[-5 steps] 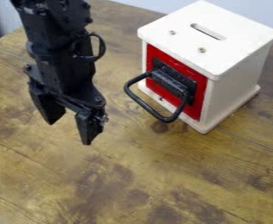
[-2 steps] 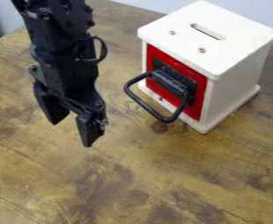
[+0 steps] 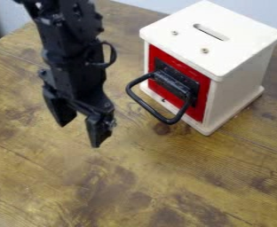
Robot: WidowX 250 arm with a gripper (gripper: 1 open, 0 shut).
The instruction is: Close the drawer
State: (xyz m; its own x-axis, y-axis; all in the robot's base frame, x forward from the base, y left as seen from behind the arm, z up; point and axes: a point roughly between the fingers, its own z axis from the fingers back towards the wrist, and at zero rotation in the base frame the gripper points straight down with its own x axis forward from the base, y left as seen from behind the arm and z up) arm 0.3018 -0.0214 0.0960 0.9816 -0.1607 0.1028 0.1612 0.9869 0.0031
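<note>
In the camera view, the wooden surface ran brown and yellowish beneath me, its grain streaked with darker patches and knots. Over it, on the left of the view, hung my end effector, black and pointing downward. My two fingers stood apart with a gap between them, so I was open, and I held nothing. They were apart from the handle and from the box. My arm rose from there to the top edge of the view, with a dark cable curving out at its side.

Beyond my fingers and to the right, the large black loop handle stuck out toward me, slanting across the view. It was joined to a black plate on the red front of the drawer. The drawer sat in the side of the cream-white box that faced me, its red front appearing about level with the opening. The box stood upright on the surface, its flat top showing a dark slot and two small screw heads. At the far left corner, something pale showed past the surface's edge.
</note>
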